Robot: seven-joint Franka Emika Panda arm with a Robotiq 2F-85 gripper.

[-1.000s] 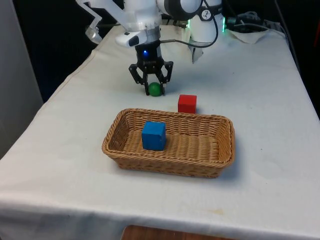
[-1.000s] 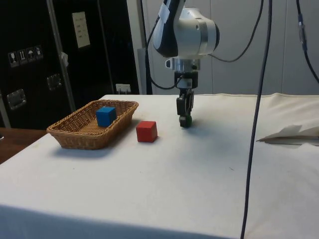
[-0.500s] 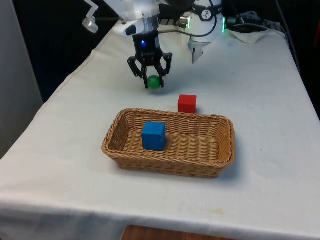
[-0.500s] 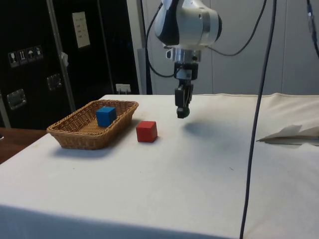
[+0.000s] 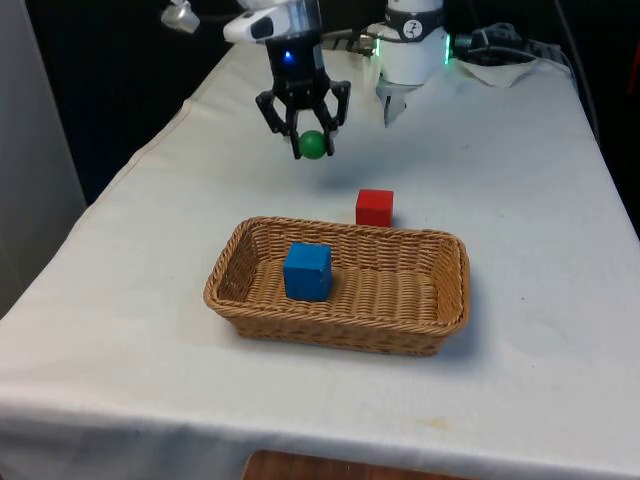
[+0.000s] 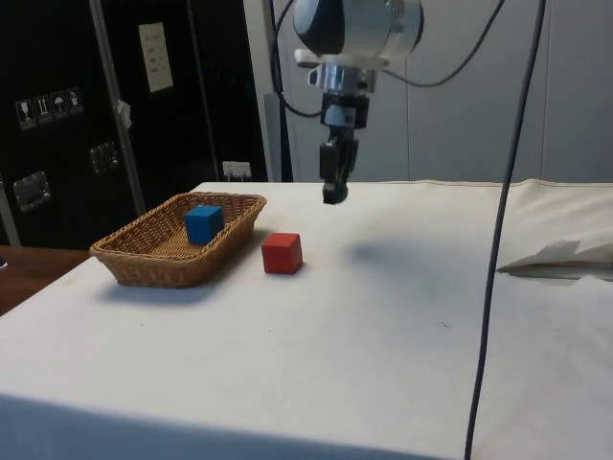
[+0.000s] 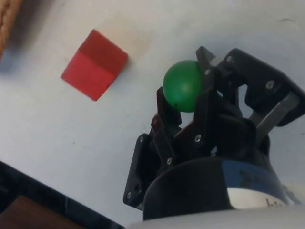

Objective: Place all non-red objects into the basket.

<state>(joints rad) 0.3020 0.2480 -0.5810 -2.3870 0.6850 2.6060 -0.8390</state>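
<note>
Black gripper (image 5: 311, 140) fingers clenched on green ball (image 5: 313, 144) held well above the white-clothed surface (image 5: 520, 200), red cube (image 5: 375, 207) just beyond the wicker basket's (image 5: 440, 330) far rim, blue cube (image 5: 307, 271) inside at the front view's left, open cloth all around

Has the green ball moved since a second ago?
Yes. The green ball, held in the gripper, has risen off the cloth and now hangs higher above the red cube in the front view.

Looking like a robotics lab: white-clothed worktop (image 5: 520, 200) sitting before black curtains (image 5: 110, 90), dark equipment cabinets (image 6: 67, 115) standing behind, cables (image 6: 498, 192) hanging down.
</note>
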